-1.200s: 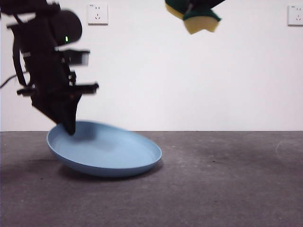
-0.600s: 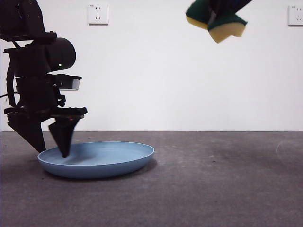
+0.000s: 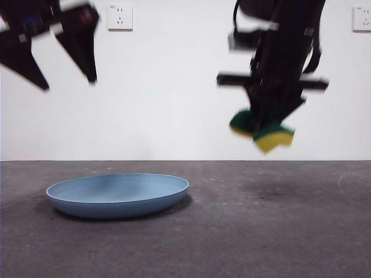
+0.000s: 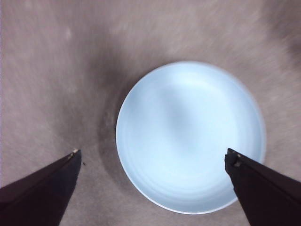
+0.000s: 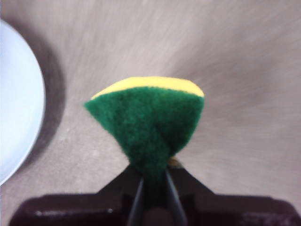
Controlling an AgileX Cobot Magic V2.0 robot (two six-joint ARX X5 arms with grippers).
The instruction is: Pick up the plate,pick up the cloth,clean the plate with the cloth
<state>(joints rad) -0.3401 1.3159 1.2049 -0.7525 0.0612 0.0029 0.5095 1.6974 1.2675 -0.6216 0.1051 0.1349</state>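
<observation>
The light-blue plate [image 3: 117, 194] lies flat on the dark grey table, left of centre, with nothing touching it. High above its left side my left gripper [image 3: 68, 81] hangs open and empty; from its wrist the plate [image 4: 190, 136] shows whole between the wide-spread jaws. The cloth, a yellow sponge with a green top [image 3: 264, 131], hangs squeezed in my right gripper [image 3: 268, 124], well above the table and to the right of the plate. In the right wrist view the jaws pinch the cloth [image 5: 148, 125], and the plate's rim [image 5: 19, 103] shows at the edge.
Bare grey table [image 3: 278, 231] stretches right of the plate and in front of it. A white wall with two sockets [image 3: 119, 17] stands behind.
My left gripper let go of the plate, which dropped from tilted to flat, then rose high above it. The right gripper came down with the cloth, right of the plate.
</observation>
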